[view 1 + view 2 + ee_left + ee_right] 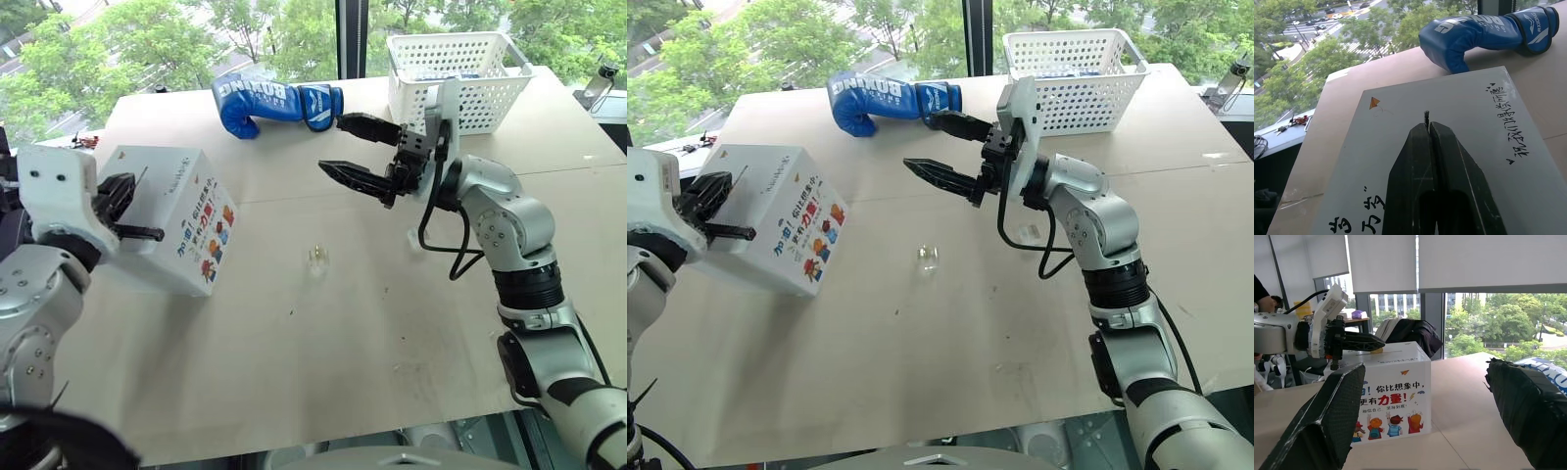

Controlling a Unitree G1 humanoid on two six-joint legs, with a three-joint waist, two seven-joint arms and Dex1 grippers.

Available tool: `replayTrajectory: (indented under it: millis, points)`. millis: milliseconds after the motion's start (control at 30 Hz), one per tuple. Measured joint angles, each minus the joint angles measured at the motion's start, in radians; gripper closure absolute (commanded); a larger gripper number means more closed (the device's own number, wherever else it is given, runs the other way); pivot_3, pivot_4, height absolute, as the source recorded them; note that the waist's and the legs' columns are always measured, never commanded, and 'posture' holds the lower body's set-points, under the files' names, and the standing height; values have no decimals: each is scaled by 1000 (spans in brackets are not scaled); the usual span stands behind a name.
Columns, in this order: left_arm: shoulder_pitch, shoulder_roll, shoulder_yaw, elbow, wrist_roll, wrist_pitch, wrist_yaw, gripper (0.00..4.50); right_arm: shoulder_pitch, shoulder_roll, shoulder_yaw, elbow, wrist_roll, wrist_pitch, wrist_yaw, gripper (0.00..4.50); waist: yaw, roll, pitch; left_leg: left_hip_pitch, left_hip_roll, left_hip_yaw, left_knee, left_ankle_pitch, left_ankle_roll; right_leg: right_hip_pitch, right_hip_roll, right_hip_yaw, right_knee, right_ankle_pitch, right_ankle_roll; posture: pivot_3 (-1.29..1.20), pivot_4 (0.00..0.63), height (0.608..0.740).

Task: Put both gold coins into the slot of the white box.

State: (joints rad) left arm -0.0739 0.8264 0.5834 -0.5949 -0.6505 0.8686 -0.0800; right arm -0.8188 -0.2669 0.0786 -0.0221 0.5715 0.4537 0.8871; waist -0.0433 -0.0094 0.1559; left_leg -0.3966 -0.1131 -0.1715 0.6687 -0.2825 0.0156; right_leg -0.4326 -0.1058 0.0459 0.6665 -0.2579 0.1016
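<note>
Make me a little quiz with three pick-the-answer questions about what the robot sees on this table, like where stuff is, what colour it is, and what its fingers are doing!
1. Where is the white basket?
A. At the far edge of the table, by the window
B. On top of the white box
C. On the floor

2. What colour is the boxing glove?
A. Red
B. Blue
C. Green

3. How are the fingers of the right gripper?
A. Shut on the glove
B. Shut and empty
C. Wide open, holding nothing

Answers:
1. A, the basket stands near the table's far right corner.
2. B, the glove lying beside the basket is blue with white letters.
3. C, its two fingers are spread apart in the air; those of the left gripper are pressed together over the white box.
</note>
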Motion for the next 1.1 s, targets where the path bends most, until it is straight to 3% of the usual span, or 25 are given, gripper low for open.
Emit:
replayTrajectory:
  millis: [200,233,300,500,567,700,767,900,967,1100]
  points:
    - [-10,-30,0,0,22,-3,-16,4500,6,0,0,-5,-2,0,-3,227,0,0,0,0,0,0,1,0,0,0,0,0,1,0,0,0,150,721]
    - [-13,-36,0,0,23,-2,-17,4246,6,0,0,-6,-2,0,-3,181,1,0,-1,0,0,0,1,0,0,0,0,0,1,0,0,0,150,721]
    - [-23,-52,0,1,21,1,-22,3623,6,0,0,-6,-5,0,-3,162,1,0,-1,0,0,0,1,0,0,0,0,0,2,0,0,0,150,721]
    - [-50,-79,-2,5,35,5,-27,738,8,0,-2,-8,-9,0,-3,162,0,0,-1,0,0,0,2,0,0,0,0,0,4,0,0,0,150,721]
    - [-61,-91,-3,6,38,-8,-35,12,12,0,-2,-9,-10,0,-2,162,0,0,-1,0,0,0,2,0,0,0,0,0,5,0,0,0,150,721]
    - [-111,-149,51,-25,-72,-69,-99,12,85,-15,33,-35,-38,-2,7,162,1,-2,-2,0,0,0,3,0,0,0,-1,-2,4,0,0,0,150,721]
    - [-92,-163,89,-79,-208,-72,-151,12,148,-18,80,-35,-81,-25,14,162,-1,-2,-2,0,0,1,2,0,0,0,-2,-2,4,0,0,0,150,721]
    - [167,-130,96,-213,-393,-32,-299,12,245,6,189,26,-218,-132,4,162,-25,-2,-2,2,0,2,1,0,0,-1,-2,-2,6,0,0,0,150,721]
    - [246,-117,78,-243,-393,-27,-328,12,266,40,223,71,-271,-172,-24,162,-24,-2,-2,4,0,3,2,1,-2,0,-1,-1,9,0,-1,0,150,721]
    - [465,-155,27,-286,-257,-93,-379,12,295,148,274,175,-377,-290,-120,162,-17,-1,-2,15,3,12,-1,2,-3,6,2,6,11,1,-3,0,150,721]
